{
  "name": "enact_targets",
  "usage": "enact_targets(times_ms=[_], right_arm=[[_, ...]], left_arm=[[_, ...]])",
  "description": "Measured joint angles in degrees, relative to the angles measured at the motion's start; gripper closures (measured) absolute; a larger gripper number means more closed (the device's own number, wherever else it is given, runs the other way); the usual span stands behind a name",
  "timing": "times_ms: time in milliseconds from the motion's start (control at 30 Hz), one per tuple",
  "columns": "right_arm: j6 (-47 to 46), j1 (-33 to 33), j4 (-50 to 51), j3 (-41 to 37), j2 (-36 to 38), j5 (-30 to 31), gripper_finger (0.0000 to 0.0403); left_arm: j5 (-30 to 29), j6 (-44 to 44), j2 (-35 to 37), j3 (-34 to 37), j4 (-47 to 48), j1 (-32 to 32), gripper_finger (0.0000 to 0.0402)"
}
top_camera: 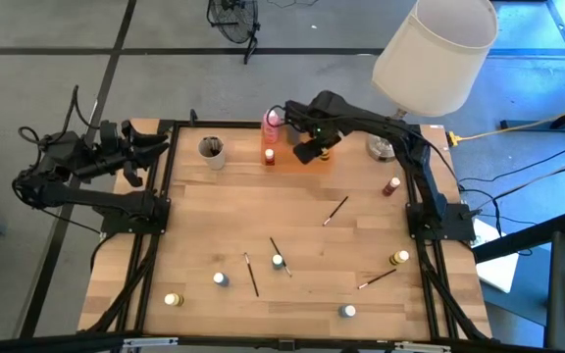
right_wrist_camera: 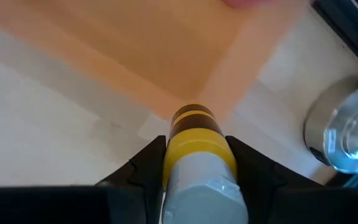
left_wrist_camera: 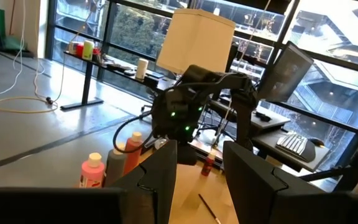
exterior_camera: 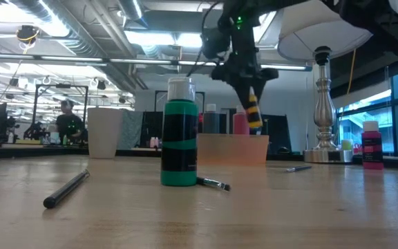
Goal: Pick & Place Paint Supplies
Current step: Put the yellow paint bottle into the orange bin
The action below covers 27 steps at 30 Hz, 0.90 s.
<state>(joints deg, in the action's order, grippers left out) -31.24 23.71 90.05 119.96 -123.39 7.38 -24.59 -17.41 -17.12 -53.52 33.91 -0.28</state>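
A: Bottle (right_wrist_camera: 196,155) first — your right gripper (top_camera: 314,145) is pinching a yellow-and-black paint bottle by its body, white cap toward the wrist, hanging above the near corner of the orange tray (right_wrist_camera: 166,56). You're at the placing step, I'd say.

B: And what does the next move want from me?

A: Carry it in over the tray floor, stand it upright, lower until it rests, then let go. A pink bottle (top_camera: 273,121) and an orange one (top_camera: 269,155) already stand on the tray's left side, so aim for the bare part away from them.

B: The left gripper?

A: Your left gripper (left_wrist_camera: 199,177) waits off the table's left edge, fingers parted, nothing between them.

B: What's left out on the wood?

A: Plenty — a green bottle (exterior_camera: 179,131), a dark red one (top_camera: 391,186) near the right rail, several small capped ones toward the front, thin brushes (top_camera: 335,210) scattered mid-table. A beige cup (top_camera: 212,150) sits left of the tray and a lamp (top_camera: 436,54) at the far right corner. Beyond, it's an open workshop with big windows; a person stands far back.
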Motion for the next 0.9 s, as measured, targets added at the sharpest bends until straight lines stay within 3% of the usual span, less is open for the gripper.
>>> enact_targets(times_ms=[367, 667, 900], right_arm=[[-2.9, 1.1, -5.5, -3.6, 0.0, -1.2, 0.0261], [-9.3, 0.9, -7.0, -3.7, 0.0, 0.1, 0.0261], [-13.2, 1.1, -9.0, -3.7, 0.0, -3.2, 0.0261]], left_arm=[[0.2, 0.2, 0.0, 0.0, 0.1, 0.0, 0.0274], [6.4, 0.2, 0.0, 0.0, 0.1, 0.0, 0.0274], [6.5, 0.2, 0.0, 0.0, 0.1, 0.0, 0.0274]])
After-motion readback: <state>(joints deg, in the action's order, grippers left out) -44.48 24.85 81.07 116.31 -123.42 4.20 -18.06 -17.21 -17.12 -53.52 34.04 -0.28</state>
